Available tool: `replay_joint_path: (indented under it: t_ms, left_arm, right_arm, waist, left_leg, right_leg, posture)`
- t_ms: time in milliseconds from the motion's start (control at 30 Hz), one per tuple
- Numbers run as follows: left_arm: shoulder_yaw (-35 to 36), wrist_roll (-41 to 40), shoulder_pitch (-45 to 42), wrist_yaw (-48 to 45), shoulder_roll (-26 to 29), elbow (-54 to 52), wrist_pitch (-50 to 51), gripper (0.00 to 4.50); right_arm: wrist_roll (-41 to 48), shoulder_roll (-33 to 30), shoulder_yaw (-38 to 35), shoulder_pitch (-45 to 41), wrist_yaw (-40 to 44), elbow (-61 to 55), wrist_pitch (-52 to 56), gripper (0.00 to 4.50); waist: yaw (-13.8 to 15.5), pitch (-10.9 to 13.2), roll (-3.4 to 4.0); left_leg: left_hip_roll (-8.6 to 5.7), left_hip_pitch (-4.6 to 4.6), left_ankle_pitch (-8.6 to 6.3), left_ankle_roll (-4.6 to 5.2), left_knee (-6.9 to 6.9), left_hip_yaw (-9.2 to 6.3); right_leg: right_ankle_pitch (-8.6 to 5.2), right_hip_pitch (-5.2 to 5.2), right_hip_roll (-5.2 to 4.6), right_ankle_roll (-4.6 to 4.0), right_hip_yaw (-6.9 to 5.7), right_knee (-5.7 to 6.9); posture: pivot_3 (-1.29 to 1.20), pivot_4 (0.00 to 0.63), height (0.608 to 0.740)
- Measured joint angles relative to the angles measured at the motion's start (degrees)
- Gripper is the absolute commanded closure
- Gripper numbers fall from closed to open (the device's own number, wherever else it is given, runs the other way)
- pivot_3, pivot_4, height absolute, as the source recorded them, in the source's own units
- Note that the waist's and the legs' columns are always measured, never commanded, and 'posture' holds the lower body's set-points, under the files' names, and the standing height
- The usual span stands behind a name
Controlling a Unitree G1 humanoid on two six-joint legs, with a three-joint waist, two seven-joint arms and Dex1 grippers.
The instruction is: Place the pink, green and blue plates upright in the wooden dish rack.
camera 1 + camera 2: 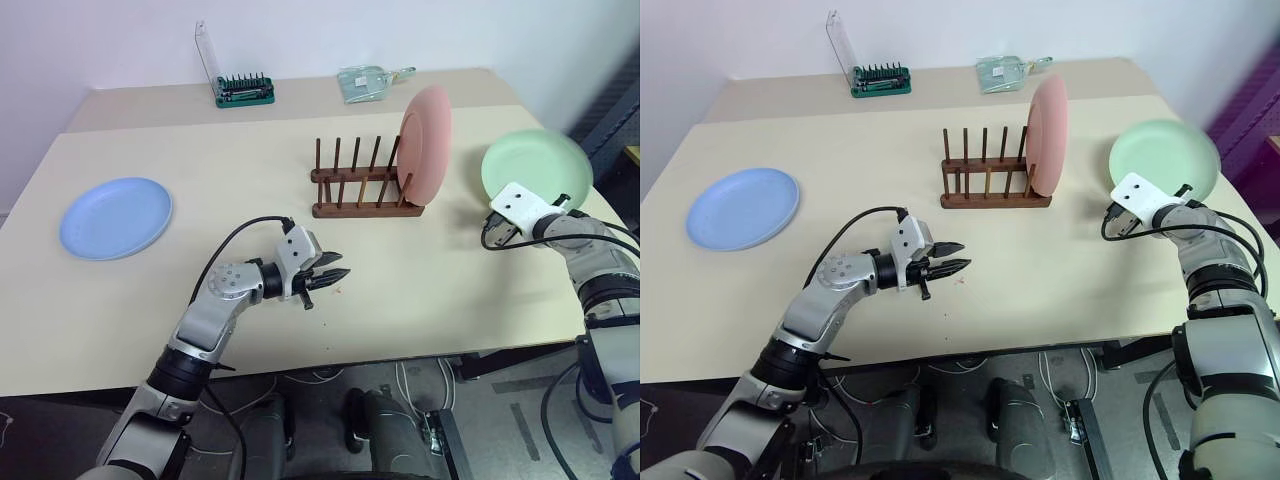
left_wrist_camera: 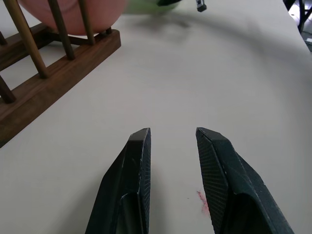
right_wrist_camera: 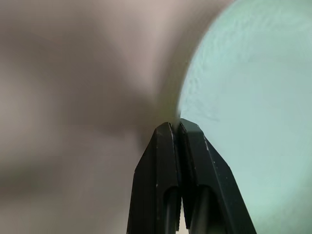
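- Pink plate (image 1: 427,148) stood upright on edge in the end slot of the wooden dish rack (image 1: 362,186), at the end nearest the bench's right side.
- Rack set mid-bench, a little toward the far edge, its other slots unfilled.
- Green plate (image 1: 537,166) lying by the right edge of the bench (image 1: 200,290), just beyond the rack's pink end.
- Right gripper (image 3: 176,127) pinched tight on the near rim of the green plate, both black fingers pressed together over the thin edge; seen from the head as a white wrist block at the plate's near-left rim.
- Blue plate (image 1: 116,217) flat near the left edge of the bench, well apart from the rack and from both arms.
- Left gripper (image 1: 332,276) hanging just above bare bench near the front edge, in front of the rack, fingers (image 2: 134,165) parted a little with nothing between them, pointing toward the right.
- Small red mark (image 2: 202,201) on the bench surface just beneath those fingers.
- Green screwdriver-bit holder (image 1: 243,91) and a clear packet (image 1: 366,82) along the far edge.
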Motion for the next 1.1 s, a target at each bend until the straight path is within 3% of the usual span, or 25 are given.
replay_joint_path:
  t_ms: [200,333,433,633,800,933,1100]
  left_arm:
    - [0.00,0.01,0.37,-0.02,0.51,-0.21,0.01,3.03]
    - [-0.01,-0.01,0.57,-0.04,0.55,-0.35,0.07,3.03]
    - [-0.08,-0.03,0.57,-0.06,0.29,-0.35,0.05,3.03]
    - [-0.09,-0.03,0.38,-0.25,-0.58,-0.06,-0.01,3.03]
    - [3.33,-1.18,-0.05,3.34,-3.85,0.42,-2.43,3.03]
    - [9.63,-3.57,-1.78,6.28,-3.70,0.61,-3.40,3.03]
    - [11.36,-3.89,-0.46,5.50,-0.51,0.37,-3.22,3.03]
  right_arm:
    - [11.36,-0.32,-11.09,-0.30,3.46,-14.40,4.05,4.47]
    - [29.61,1.37,-23.07,-3.06,7.80,-33.71,18.86,4.47]
    - [45.47,3.11,-28.15,-4.14,12.84,-49.09,31.88,4.47]
    - [72.10,10.44,-28.17,-2.06,18.22,-69.52,52.97,4.47]
    - [78.72,17.00,-26.30,-3.54,10.99,-66.28,62.18,4.47]
    - [76.25,18.45,-23.26,-4.26,10.18,-59.74,63.66,4.47]
    - [72.69,18.88,-23.45,-7.18,9.90,-49.12,63.32,4.47]
  waist:
    - [0.05,0.03,0.08]
    - [0.09,0.02,0.08]
    - [0.16,0.01,0.08]
    - [0.28,0.00,0.08]
    - [1.03,-0.01,0.05]
    - [1.27,-0.01,0.05]
    - [1.27,-0.01,0.06]
  left_leg:
    - [0.02,0.01,0.00,0.00,-0.01,0.01]
    - [0.08,0.04,0.00,0.00,-0.02,-0.08]
    - [0.13,0.06,-0.01,0.01,-0.02,-0.13]
    - [0.15,0.06,-0.01,0.01,0.01,-0.18]
    - [0.13,0.06,-0.01,0.01,0.07,-0.13]
    - [0.06,0.04,-0.01,0.02,0.06,-0.09]
    - [0.04,0.03,-0.01,0.01,0.05,0.06]
  right_leg:
    - [0.00,-0.05,0.01,0.00,0.09,0.04]
    - [0.01,-0.04,0.02,-0.02,0.09,0.06]
    - [0.01,-0.01,0.02,-0.02,0.08,0.05]
    - [0.02,0.01,-0.03,-0.04,0.07,0.10]
    - [0.07,0.00,-0.06,-0.11,0.09,0.15]
    - [0.07,-0.04,-0.04,-0.12,0.08,0.16]
    - [0.07,-0.04,-0.03,-0.12,0.08,0.18]
  posture:
    - [0.00,0.150,0.730]
    - [0.00,0.150,0.730]
    - [0.00,0.150,0.730]
    - [0.00,0.150,0.730]
    - [0.00,0.150,0.730]
    - [0.00,0.150,0.730]
    - [0.00,0.150,0.730]
